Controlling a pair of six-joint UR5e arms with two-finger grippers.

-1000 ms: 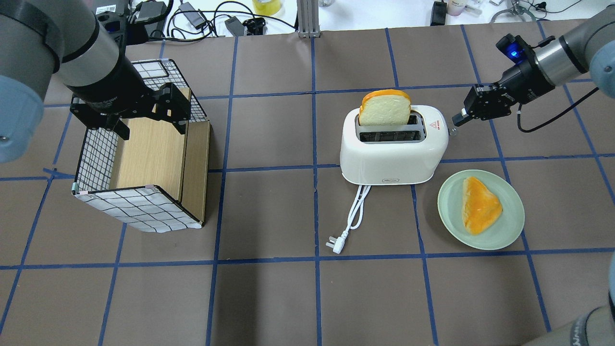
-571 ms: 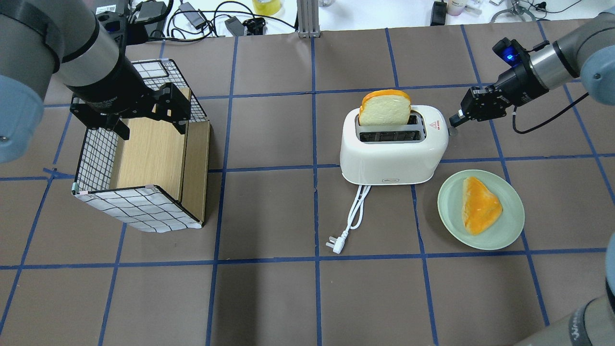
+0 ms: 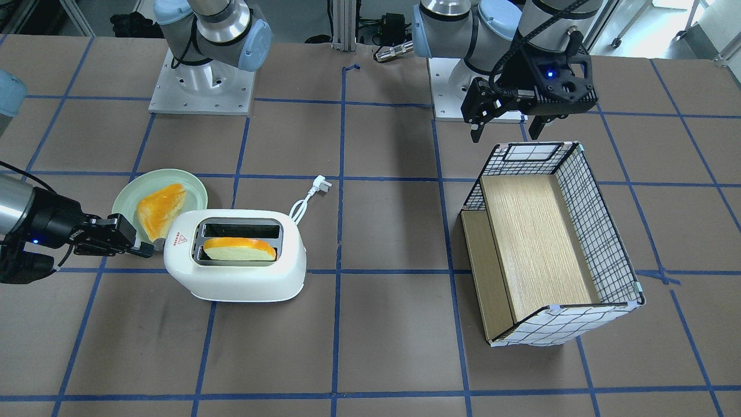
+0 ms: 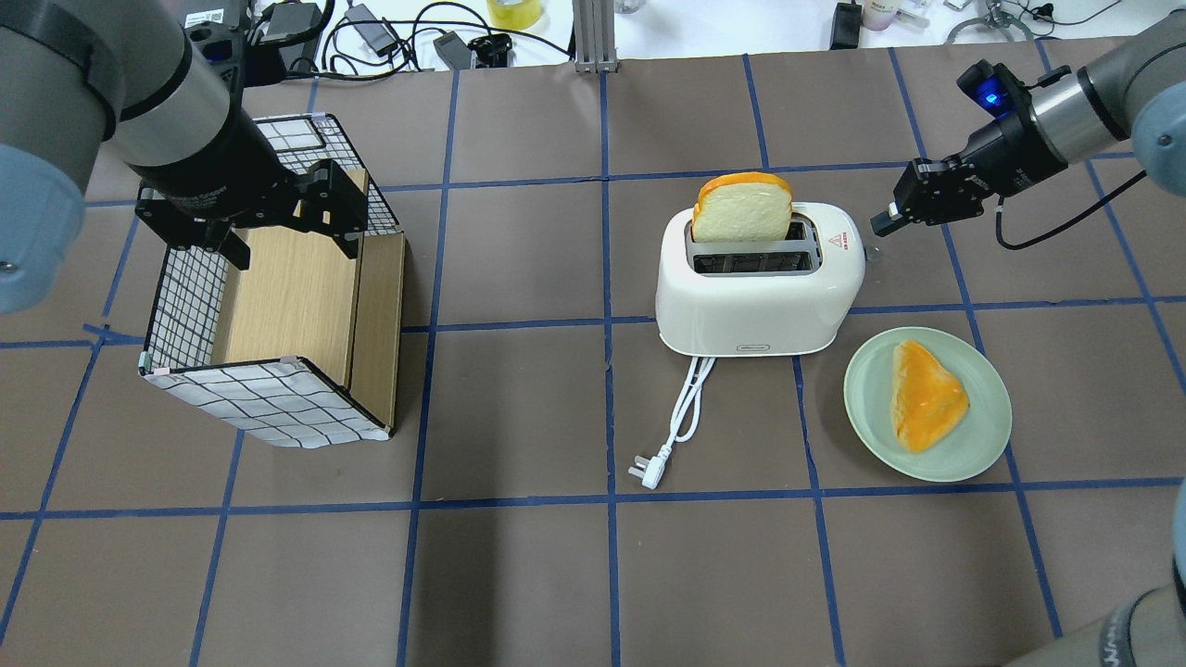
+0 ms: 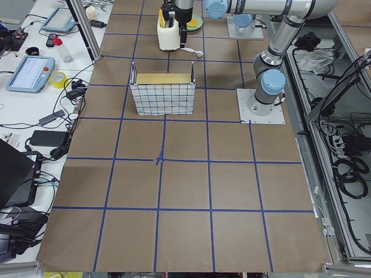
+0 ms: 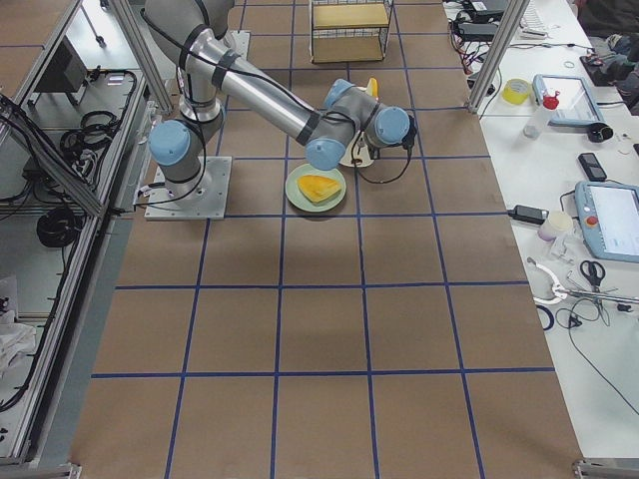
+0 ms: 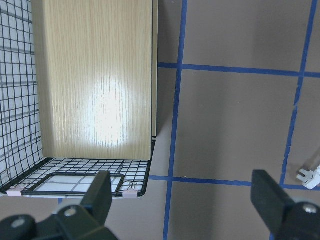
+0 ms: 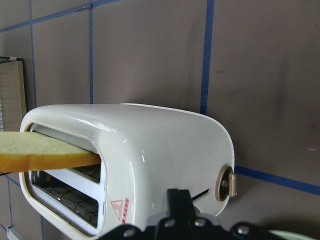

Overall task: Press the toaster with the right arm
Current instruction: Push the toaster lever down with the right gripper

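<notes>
- Right gripper (image 4: 880,225) pinched shut, empty, hovering just off the toaster's (image 4: 760,287) lever end; plate (image 4: 982,440) beside the toaster.
- Risk: tip could slip off the small lever (image 8: 227,183), shoving the toaster sideways.

My brown, blue-taped table (image 4: 519,574) carries the white toaster (image 4: 760,310). From the toaster a white cord (image 4: 690,408) runs toward me. A green plate (image 4: 991,435) lies just beside its near right corner, and a grid-patterned box (image 4: 269,398) stands well apart to its left.
</notes>
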